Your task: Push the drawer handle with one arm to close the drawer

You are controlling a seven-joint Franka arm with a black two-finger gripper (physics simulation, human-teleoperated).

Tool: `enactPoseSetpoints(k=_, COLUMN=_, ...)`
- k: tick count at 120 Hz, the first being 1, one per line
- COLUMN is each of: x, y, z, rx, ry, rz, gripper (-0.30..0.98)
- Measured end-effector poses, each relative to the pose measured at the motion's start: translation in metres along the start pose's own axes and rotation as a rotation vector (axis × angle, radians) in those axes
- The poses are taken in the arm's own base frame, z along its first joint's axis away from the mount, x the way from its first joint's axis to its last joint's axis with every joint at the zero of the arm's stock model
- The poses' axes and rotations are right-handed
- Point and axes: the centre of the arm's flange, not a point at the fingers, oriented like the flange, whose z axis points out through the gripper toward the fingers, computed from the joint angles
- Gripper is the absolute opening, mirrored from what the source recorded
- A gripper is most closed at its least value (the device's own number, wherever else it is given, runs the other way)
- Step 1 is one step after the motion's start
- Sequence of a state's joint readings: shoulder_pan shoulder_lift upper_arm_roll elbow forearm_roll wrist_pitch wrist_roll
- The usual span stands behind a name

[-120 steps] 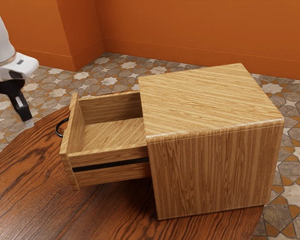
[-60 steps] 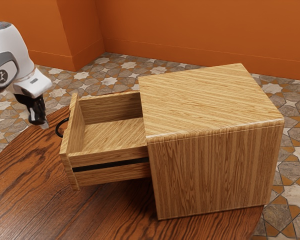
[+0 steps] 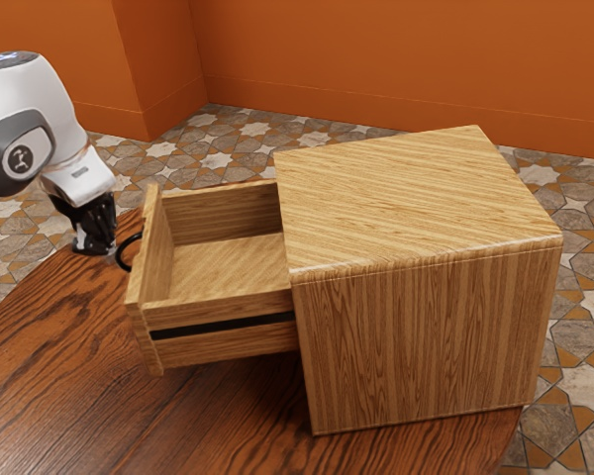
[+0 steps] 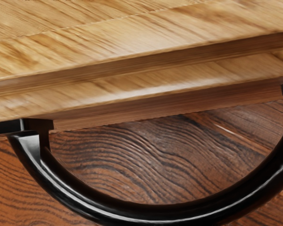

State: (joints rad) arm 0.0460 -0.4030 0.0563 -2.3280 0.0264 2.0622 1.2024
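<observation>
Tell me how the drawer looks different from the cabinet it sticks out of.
The drawer is open on top, showing its hollow inside, while the cabinet has a flat, closed top. The drawer is smaller and lower than the cabinet. The drawer carries a curved black handle and a black side strip; the cabinet's visible sides are plain. Both share light, streaky wood grain.

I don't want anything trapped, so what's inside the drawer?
The drawer has a bare wooden floor where I can see it. The cabinet covers its rear, so I can't tell what's there.
</observation>
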Motion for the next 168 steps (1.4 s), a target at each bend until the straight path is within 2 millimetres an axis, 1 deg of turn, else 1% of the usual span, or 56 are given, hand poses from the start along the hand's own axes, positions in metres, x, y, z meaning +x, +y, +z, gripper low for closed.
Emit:
enactPoseSetpoints(k=23, x=0.013, y=0.005, z=0.0, rx=0.0, ry=-0.007, rz=0.031, gripper=-0.1)
enactPoseSetpoints(k=45, x=0.035, y=0.012, z=-0.001, rx=0.006, ry=-0.017, rz=0.063, gripper=-0.1)
enactPoseSetpoints(k=84, x=0.062, y=0.019, z=0.001, rx=0.011, ry=-0.027, rz=0.07, gripper=-0.1)
enactPoseSetpoints(k=98, x=0.078, y=0.021, z=0.0, rx=0.016, ry=-0.028, rz=0.078, gripper=-0.09)
enactPoseSetpoints(k=113, x=0.092, y=0.022, z=0.003, rx=0.012, ry=-0.032, rz=0.077, gripper=-0.1)
enactPoseSetpoints(k=130, x=0.113, y=0.024, z=0.004, rx=0.012, ry=-0.035, rz=0.085, gripper=-0.1)
enactPoseSetpoints(k=148, x=0.126, y=0.022, z=-0.003, rx=0.027, ry=-0.025, rz=0.075, gripper=-0.1)
enactPoseSetpoints(k=153, x=0.131, y=0.021, z=-0.006, rx=0.031, ry=-0.019, rz=0.074, gripper=-0.07)
enactPoseSetpoints(k=156, x=0.134, y=0.021, z=-0.008, rx=0.033, ry=-0.017, rz=0.075, gripper=-0.08)
enactPoseSetpoints(k=168, x=0.143, y=0.022, z=-0.006, rx=0.029, ry=-0.014, rz=0.074, gripper=-0.1)
